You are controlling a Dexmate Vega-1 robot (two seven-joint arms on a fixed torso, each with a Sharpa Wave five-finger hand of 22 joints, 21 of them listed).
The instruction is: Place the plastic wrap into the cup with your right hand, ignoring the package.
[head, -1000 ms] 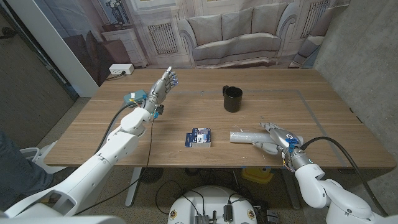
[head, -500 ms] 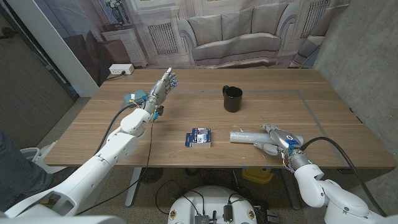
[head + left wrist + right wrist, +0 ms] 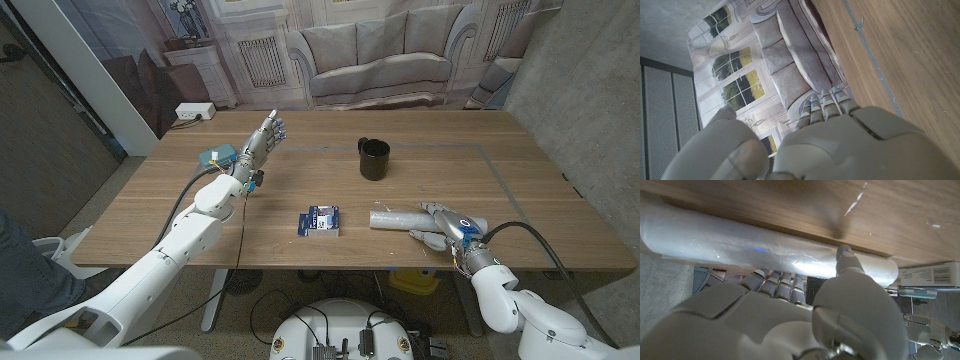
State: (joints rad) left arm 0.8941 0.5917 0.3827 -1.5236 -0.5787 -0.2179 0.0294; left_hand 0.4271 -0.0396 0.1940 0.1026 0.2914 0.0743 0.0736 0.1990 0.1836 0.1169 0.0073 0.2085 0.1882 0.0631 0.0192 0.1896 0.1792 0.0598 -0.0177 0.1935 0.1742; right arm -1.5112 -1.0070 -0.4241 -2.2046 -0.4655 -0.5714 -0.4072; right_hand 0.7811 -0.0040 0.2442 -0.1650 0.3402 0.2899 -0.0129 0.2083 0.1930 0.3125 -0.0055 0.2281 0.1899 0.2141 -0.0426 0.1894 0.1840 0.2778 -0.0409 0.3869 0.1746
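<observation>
Right robot hand (image 3: 443, 226) has crept closer and is now part open over the plastic wrap roll (image 3: 398, 217), which lies on the desk (image 3: 300, 180), well apart from the cup (image 3: 374, 159); gripping comes next.

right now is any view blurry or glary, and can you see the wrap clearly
Head view: sharp, evenly lit, plastic wrap small beside the right hand. Right wrist view: roll fills the frame close up, soft, with glare streaks. Left wrist view: left hand near and blurred.
</observation>
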